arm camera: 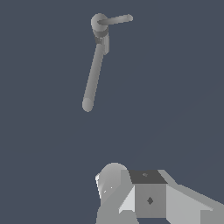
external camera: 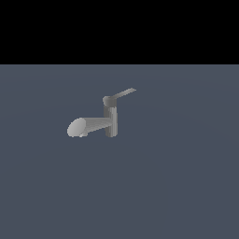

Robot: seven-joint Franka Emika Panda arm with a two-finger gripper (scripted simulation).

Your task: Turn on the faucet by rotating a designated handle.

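Note:
The faucet (external camera: 111, 119) stands on the floor in the middle of the exterior view: a short upright grey post with a thick spout (external camera: 88, 126) reaching toward that view's left and ending in an oval. The handle (external camera: 124, 93), a thin light-grey lever, slants up from the post's cap toward the exterior view's right. The wrist view looks down on the faucet (arm camera: 99, 22), with the handle (arm camera: 117, 19) and the long spout (arm camera: 93, 74) both showing. No gripper fingers appear in either view, and nothing touches the faucet.
A flat dark blue-grey floor (external camera: 177, 186) surrounds the faucet. Grey blocky parts of the robot (arm camera: 148, 197) fill the wrist view's edge, well apart from the faucet.

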